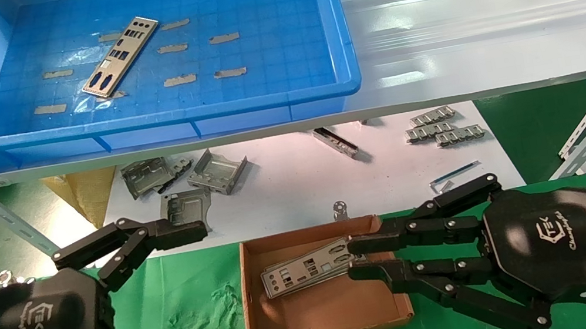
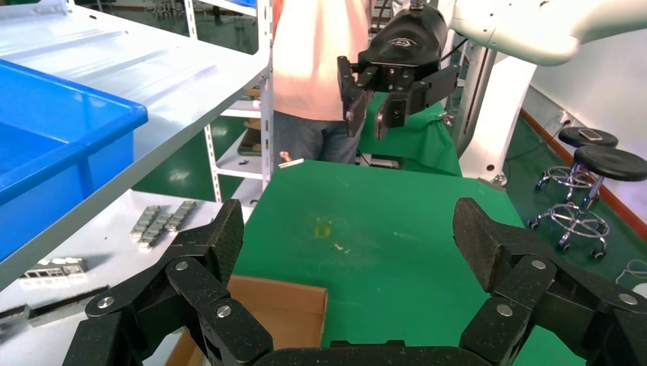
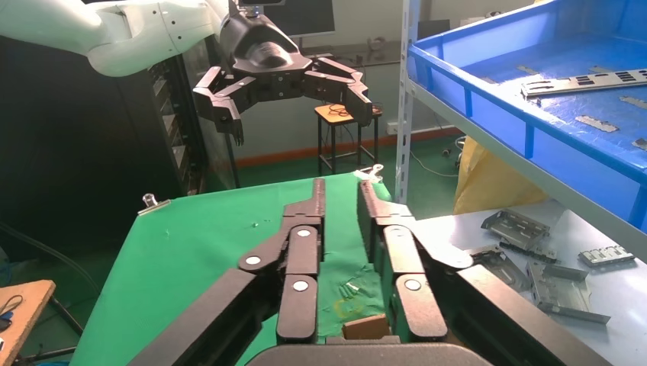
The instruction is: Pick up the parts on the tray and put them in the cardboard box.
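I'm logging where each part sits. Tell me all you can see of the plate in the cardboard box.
The plate is thin, flat, silver-grey metal, oblong, punched with rectangular and round cut-outs. It lies in the cardboard box, slightly tilted, apparently on top of similar plates. The right gripper has its narrowly parted fingertips at the plate's end.

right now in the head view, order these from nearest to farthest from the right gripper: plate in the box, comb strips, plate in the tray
1. Plate in the box: at the right gripper fingertips, inside the cardboard box.
2. Comb strips: on the white sheet beyond the gripper.
3. Plate in the tray: far off on the left, on the blue tray.
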